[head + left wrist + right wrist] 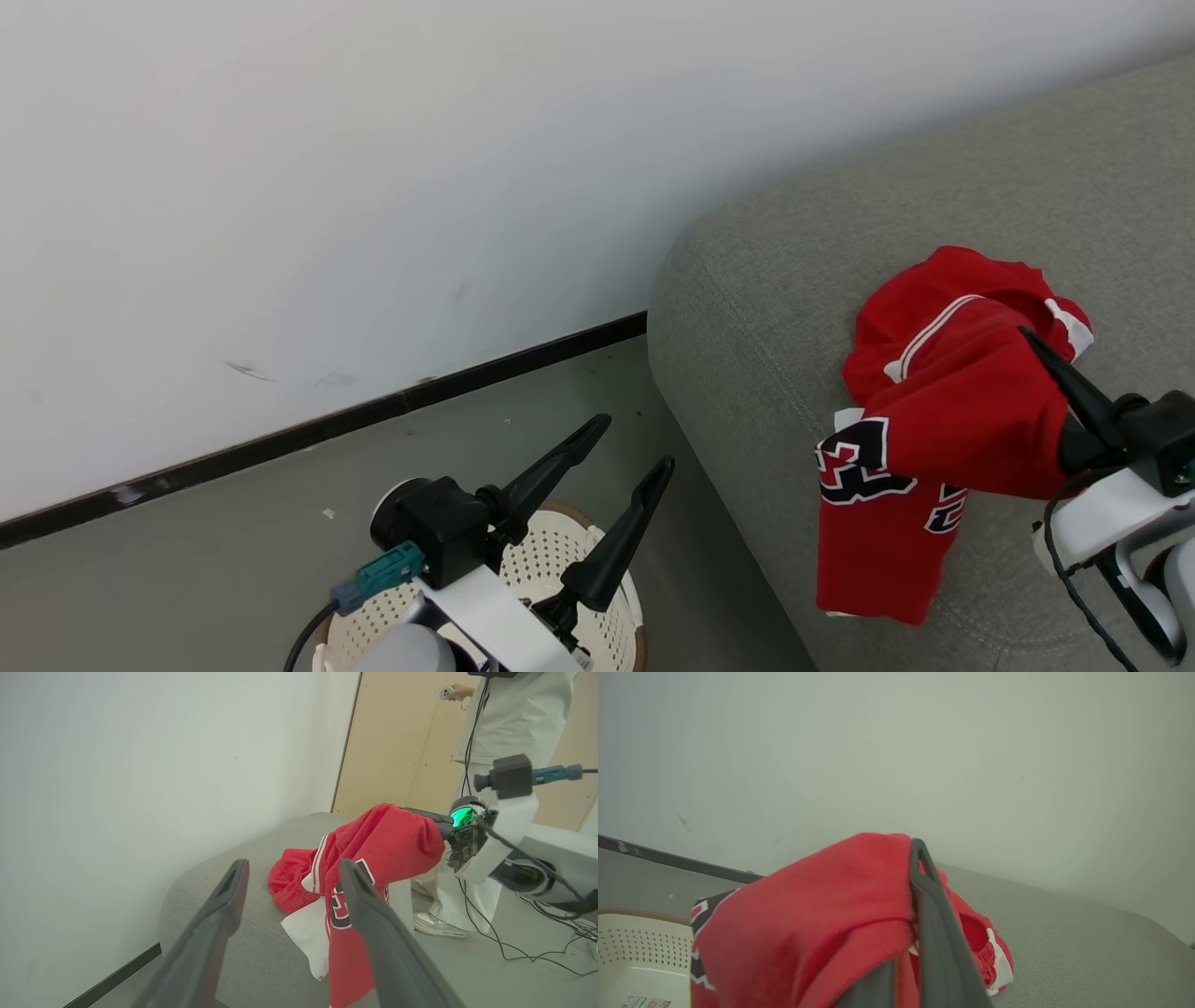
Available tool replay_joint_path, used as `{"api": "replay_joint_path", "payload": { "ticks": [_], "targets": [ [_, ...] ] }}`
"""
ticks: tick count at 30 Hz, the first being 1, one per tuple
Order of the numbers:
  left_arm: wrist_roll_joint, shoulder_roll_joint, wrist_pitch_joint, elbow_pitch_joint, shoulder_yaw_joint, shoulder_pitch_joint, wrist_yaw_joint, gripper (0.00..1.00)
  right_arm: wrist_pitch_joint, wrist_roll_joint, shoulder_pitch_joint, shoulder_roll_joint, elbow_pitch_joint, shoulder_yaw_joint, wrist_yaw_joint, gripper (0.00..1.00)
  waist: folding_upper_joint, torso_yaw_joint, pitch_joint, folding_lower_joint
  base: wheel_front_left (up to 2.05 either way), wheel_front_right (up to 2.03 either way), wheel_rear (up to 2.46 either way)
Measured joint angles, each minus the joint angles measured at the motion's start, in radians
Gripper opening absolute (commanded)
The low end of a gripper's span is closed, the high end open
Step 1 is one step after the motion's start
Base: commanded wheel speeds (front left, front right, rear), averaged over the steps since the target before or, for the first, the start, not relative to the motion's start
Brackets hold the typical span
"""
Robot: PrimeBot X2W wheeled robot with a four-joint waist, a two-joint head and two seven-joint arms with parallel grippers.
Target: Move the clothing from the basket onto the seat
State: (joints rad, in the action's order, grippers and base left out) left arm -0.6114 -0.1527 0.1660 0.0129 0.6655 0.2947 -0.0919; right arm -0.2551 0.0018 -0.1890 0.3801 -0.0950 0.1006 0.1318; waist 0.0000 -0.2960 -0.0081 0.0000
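The red clothing (943, 411) with a black "23" drapes over my right gripper (1041, 350), which is shut on it above the grey seat (766, 308). One end of the garment lies bunched on the seat top and the other hangs down the seat's front side. In the right wrist view a dark finger (927, 905) presses on the red cloth (822, 905); the other finger is hidden beneath it. My left gripper (631, 444) stands open and holds nothing, over the cream perforated basket (546, 560) on the floor. The left wrist view looks past its open fingers at the clothing (387, 844).
A white wall with a dark skirting strip (327, 425) runs behind the basket and the seat. A person (504, 718) in pale clothes stands beyond the seat with a hand controller, cables (514, 952) trailing on the floor. The basket floor (640, 970) shows a paper label.
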Motion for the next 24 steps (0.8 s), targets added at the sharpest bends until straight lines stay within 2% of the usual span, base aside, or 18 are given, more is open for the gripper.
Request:
{"api": "replay_joint_path", "payload": {
  "ticks": [5,11,19,24],
  "targets": [
    [0.008,0.003,0.004,0.001,0.000,0.000,0.003,1.00,0.000,0.000,-0.028,0.026,-0.007,0.065,0.000,0.00,0.0000,-0.025,0.016,0.0000,0.00,0.00,0.00],
    [0.038,-0.002,0.011,0.012,-0.015,0.000,0.030,1.00,0.011,0.028,-0.216,0.068,-0.008,0.102,0.000,0.00,0.0000,-0.041,0.049,0.0000,0.00,0.00,0.00],
    [0.064,-0.024,0.007,0.059,-0.037,0.003,0.061,1.00,0.078,0.114,-0.481,0.135,-0.078,0.067,0.000,0.00,0.0000,-0.042,0.109,0.0000,0.00,0.00,0.00],
    [0.078,-0.042,-0.008,0.081,-0.037,0.004,0.072,1.00,0.116,0.140,-0.602,0.182,-0.125,-0.009,0.000,0.00,0.0000,-0.035,0.144,0.0000,0.00,0.00,0.00]
  ]
}}
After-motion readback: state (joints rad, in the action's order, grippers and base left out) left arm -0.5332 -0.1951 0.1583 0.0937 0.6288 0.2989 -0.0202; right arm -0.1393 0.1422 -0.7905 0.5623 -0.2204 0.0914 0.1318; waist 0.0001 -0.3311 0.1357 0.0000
